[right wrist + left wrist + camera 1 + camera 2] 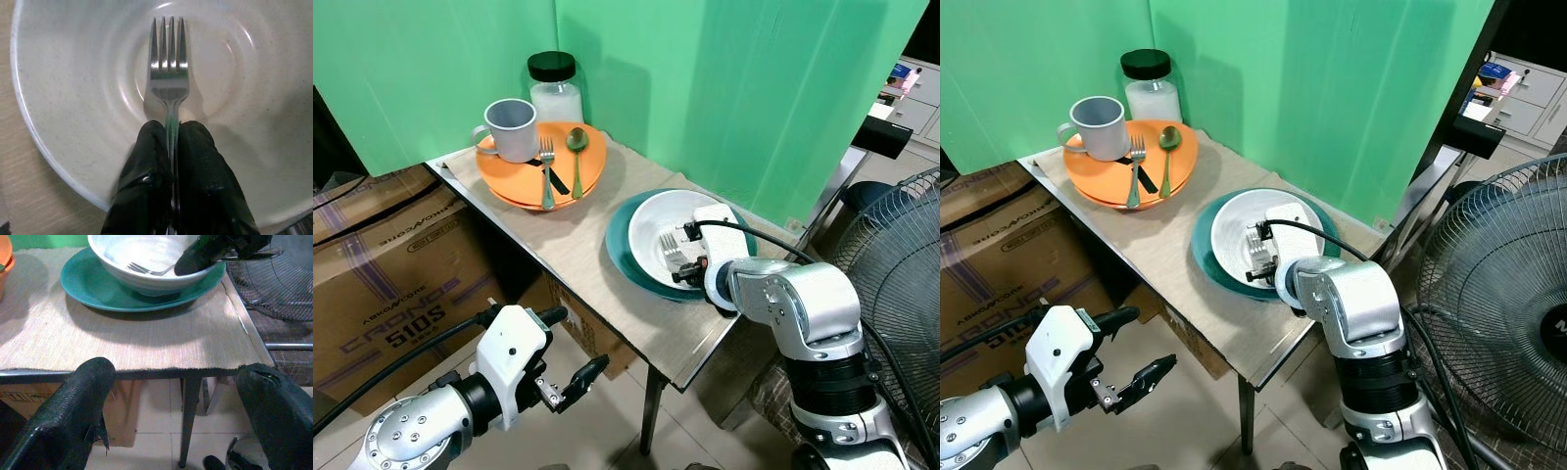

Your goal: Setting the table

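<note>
1. Surface, small and wood-grained, stands before a green backdrop in the left eye view. At its far corner an orange plate carries a grey mug, a fork and a spoon, the two lying side by side. A jar with a black lid stands just behind the plate. Nearer the right edge, a white bowl sits on a teal plate. The right claw reaches into the bowl, holding a second fork there. The left claw hangs in front of the near edge, fingers spread wide, holding nothing. Cardboard boxes sit to the left, a fan to the right.

2. Right eye view: same scene. The right arm bends up from below the surface's near corner, its claw over the bowl's near side. Drawers show at far right.

3. Left wrist view: the two black fingers stand far apart, in front of the surface's edge. Beyond them, bowl on teal plate, with fork tines lying inside the bowl and the right claw's dark tip at its rim. A tiled floor lies beneath.

4. Right wrist view: the right claw's fingers are pinched tight on the fork's handle. The tines point away, over the bowl's bottom.
</note>
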